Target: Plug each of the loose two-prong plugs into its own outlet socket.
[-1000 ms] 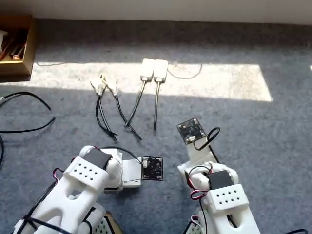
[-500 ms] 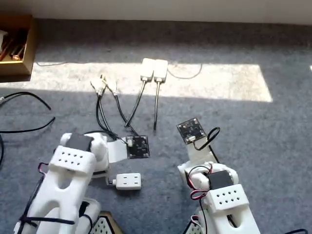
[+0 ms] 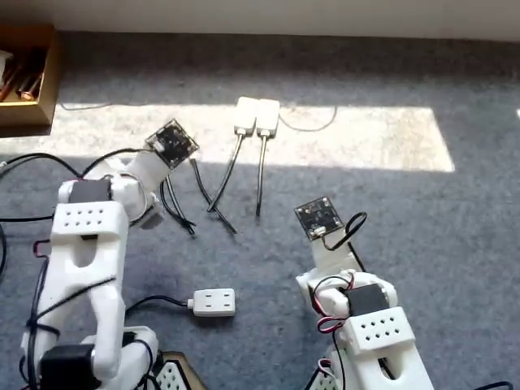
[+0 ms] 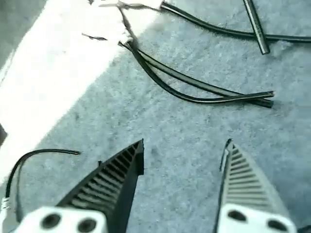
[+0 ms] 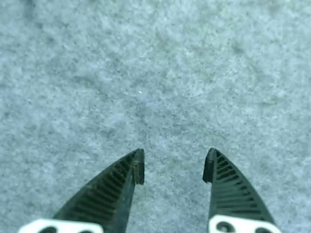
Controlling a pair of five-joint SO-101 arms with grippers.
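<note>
Swung toward eleven o'clock, the left tool (image 4: 185, 141) is held released over shaded grey carpet (image 3: 455, 211) beside white, black-corded plugs (image 4: 138, 4).

Your left arm (image 3: 85, 252) and right arm (image 3: 375, 331) are white plastic with dotted holes, black servos (image 3: 367, 299), red-and-black wires (image 3: 328, 323), square black camera boards (image 3: 318, 216) and ribbed black fingers (image 4: 115, 175).

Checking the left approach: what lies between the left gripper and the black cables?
Bare carpet only, by the left wrist view, from left gripper to black cables.
</note>
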